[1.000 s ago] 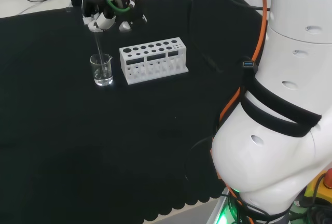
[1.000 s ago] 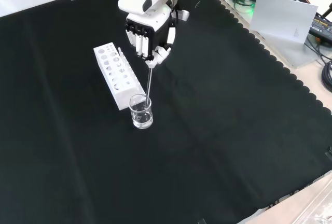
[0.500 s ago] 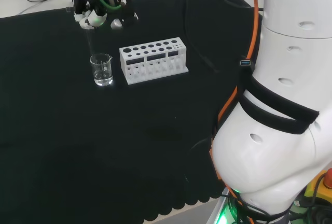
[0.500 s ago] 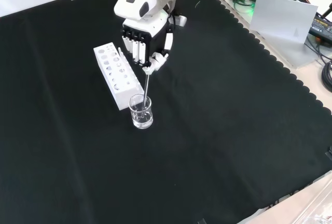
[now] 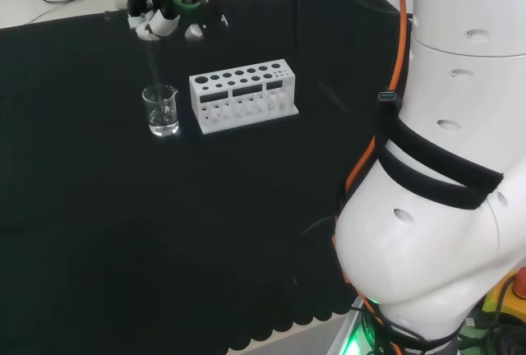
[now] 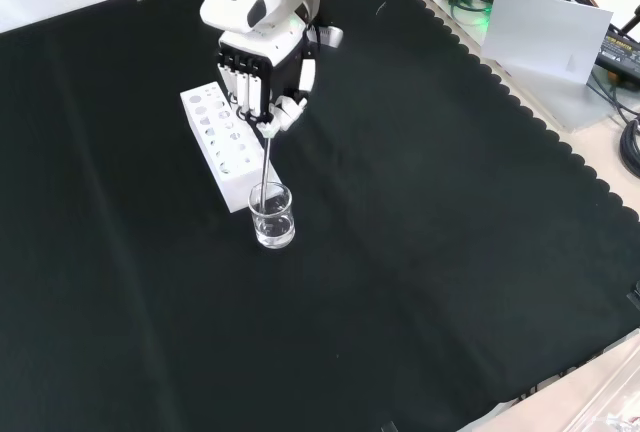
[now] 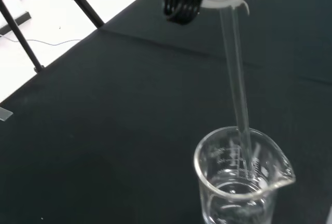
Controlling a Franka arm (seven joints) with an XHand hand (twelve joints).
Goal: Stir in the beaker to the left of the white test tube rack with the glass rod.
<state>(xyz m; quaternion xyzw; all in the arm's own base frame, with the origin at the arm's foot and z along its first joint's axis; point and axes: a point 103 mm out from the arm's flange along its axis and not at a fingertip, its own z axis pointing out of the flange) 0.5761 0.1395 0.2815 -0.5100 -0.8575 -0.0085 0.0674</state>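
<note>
hand (image 6: 262, 74) above beaker (image 6: 272, 216), fingers curled on tilted glass rod (image 6: 266, 162)

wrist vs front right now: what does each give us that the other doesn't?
Wrist alone: the lower end of the glass rod inside the beaker, below its rim, with clear liquid and a pour spout visible. Front alone: the white test tube rack standing beside the beaker, the robot hand curled round the rod's top above it, and the black cloth around. Both: the rod slanting down into the beaker.
</note>
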